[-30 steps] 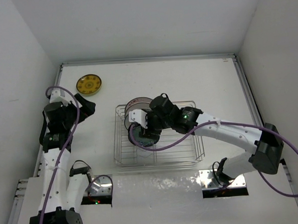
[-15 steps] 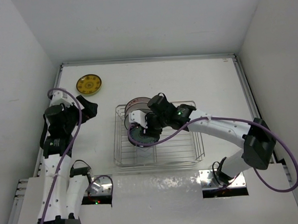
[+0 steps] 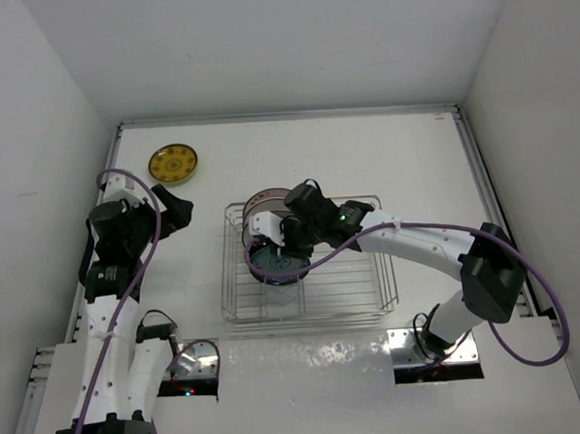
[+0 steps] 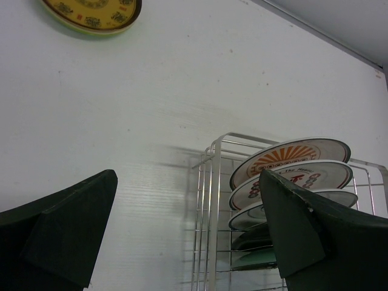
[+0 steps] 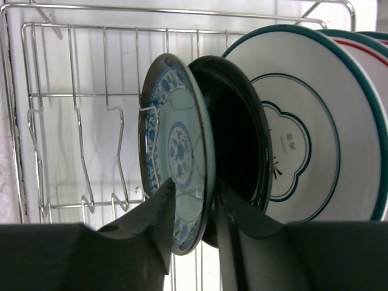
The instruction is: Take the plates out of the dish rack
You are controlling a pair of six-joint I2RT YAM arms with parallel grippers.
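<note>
The dish rack [image 3: 362,293] is a silver wire basket at the table's middle, with several plates [image 3: 266,201] standing on edge at its left end. In the right wrist view a teal-patterned plate [image 5: 176,142] stands in front of a black plate [image 5: 237,136] and a white plate with a teal rim [image 5: 306,124]. My right gripper [image 5: 194,189] straddles the lower rim of the teal-patterned plate, one finger on its face and one behind it, closing on it. My left gripper [image 3: 173,211] hangs open left of the rack [image 4: 213,182], holding nothing.
A yellow patterned plate [image 3: 173,164] lies flat on the table at the back left, also at the top of the left wrist view [image 4: 91,9]. White walls close in the table on three sides. The rack's right slots [image 5: 73,103] hold nothing.
My right gripper moved left and down onto the teal-patterned plate, and its fingers closed in on the rim. The left arm shifted only slightly.
</note>
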